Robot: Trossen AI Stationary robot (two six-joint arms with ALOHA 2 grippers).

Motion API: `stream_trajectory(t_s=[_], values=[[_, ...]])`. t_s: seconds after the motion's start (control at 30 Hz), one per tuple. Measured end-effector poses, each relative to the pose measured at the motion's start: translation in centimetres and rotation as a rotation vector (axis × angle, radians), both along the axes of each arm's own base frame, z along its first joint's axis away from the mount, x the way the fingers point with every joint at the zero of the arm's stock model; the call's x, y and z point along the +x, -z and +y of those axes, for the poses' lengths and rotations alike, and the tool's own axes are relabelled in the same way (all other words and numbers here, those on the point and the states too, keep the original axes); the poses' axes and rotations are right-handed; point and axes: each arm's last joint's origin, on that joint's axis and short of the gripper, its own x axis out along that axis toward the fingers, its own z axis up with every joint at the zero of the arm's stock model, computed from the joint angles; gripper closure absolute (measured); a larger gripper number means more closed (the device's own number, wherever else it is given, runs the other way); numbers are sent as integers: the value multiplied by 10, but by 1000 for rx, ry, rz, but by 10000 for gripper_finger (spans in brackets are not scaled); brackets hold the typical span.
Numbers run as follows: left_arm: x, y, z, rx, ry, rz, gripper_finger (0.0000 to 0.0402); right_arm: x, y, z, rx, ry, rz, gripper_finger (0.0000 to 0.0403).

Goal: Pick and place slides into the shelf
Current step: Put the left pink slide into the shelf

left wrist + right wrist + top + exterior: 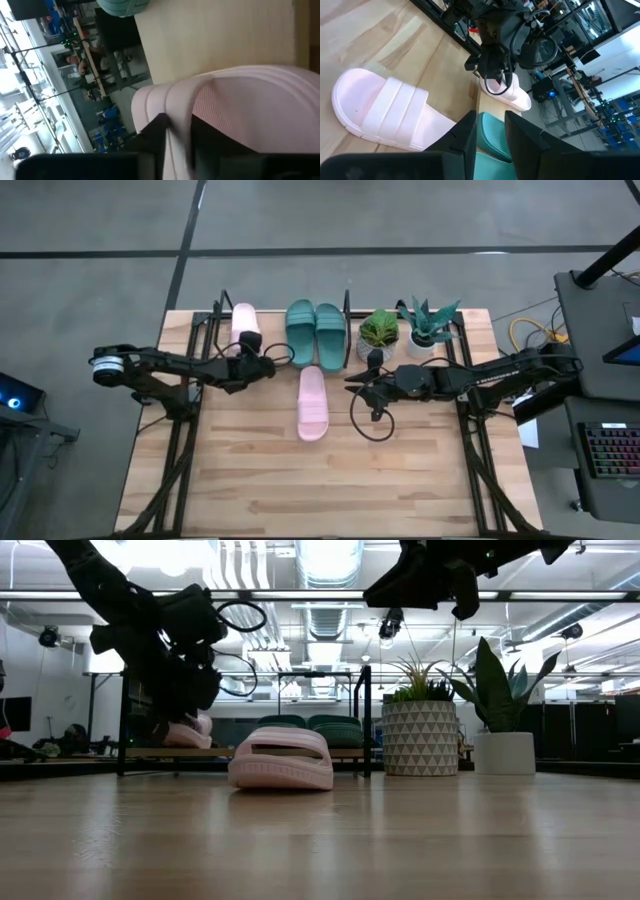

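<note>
One pale pink slide (313,403) lay on the bare tabletop (300,490) just in front of the shelf (222,311), its long axis running front to back; the low view showed its open end and broad strap facing the camera. The second pink slide (244,325) sat at the shelf's left end, parallel to the two teal-green slides (315,332) lying side by side on the shelf board, all lengthwise front to back. The left arm reached in from the left, roughly level across the tabletop, its left tool (250,350) over the near end of that shelved pink slide. Only the left wrist view showed the grip: the dark fingers (159,131) were closed onto the slide's pink edge. The right arm stretched in from the right, its right tool (356,383) held above the tabletop just right of the loose pink slide; the right wrist view showed its fingers (465,131) parted with a clear gap and nothing between them. Two potted plants (408,328) stood right of the shelf.
</note>
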Motion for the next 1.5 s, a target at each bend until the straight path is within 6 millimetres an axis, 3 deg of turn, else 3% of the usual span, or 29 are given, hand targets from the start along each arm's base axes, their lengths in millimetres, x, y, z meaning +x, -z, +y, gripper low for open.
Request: stream_trajectory(t_s=[0.37, 0.57, 0.77, 1.03, 1.17, 1.33, 1.5], values=[[-1, -1, 1, -1, 18, 40, 210, 0, 1, 0, 9, 4, 8, 317], [1, -3, -1, 16, 17, 38, 156, 0, 1, 0, 15, 6, 6, 315], [7, -23, -4, 51, 22, -24, 148, 0, 1, 0, 15, 7, 6, 323], [-1, -43, -13, 33, 41, -105, 147, 0, 1, 0, 23, 13, 4, 323], [-10, -42, -16, -30, 41, -91, 147, 0, 1, 0, 35, 17, 1, 321], [-12, -48, -20, -258, -4, -245, 147, 0, 1, 0, 32, 16, 1, 327], [-7, -58, -22, -293, -28, -321, 147, 0, 1, 0, 31, 16, -2, 330]])
